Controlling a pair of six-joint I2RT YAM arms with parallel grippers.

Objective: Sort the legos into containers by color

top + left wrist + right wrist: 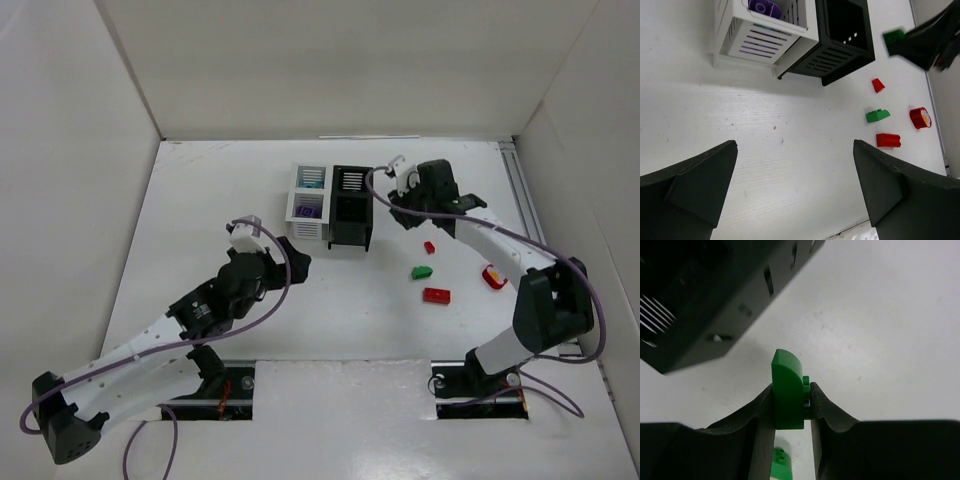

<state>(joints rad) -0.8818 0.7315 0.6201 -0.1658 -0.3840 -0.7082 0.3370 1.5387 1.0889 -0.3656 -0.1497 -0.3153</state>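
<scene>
Over the table (350, 320), a green lego (787, 390) is being pinched by the right gripper (792, 394) (left gripper (794, 146) spread, empty), seemingly beside the black container (715, 290).

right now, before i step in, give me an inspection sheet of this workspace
surface: white table, faint scuff marks
job's things: white container holds a teal lego in the far compartment and a purple lego in the near one; nothing seen in the black container; loose to its right are a small red lego, loose green lego, red brick and rounded red piece
clutter: nothing seen
grippers: left gripper open over bare table; right gripper shut on held green lego beside the black container
cables: purple cable along each arm
surroundings: white walls on three sides
</scene>
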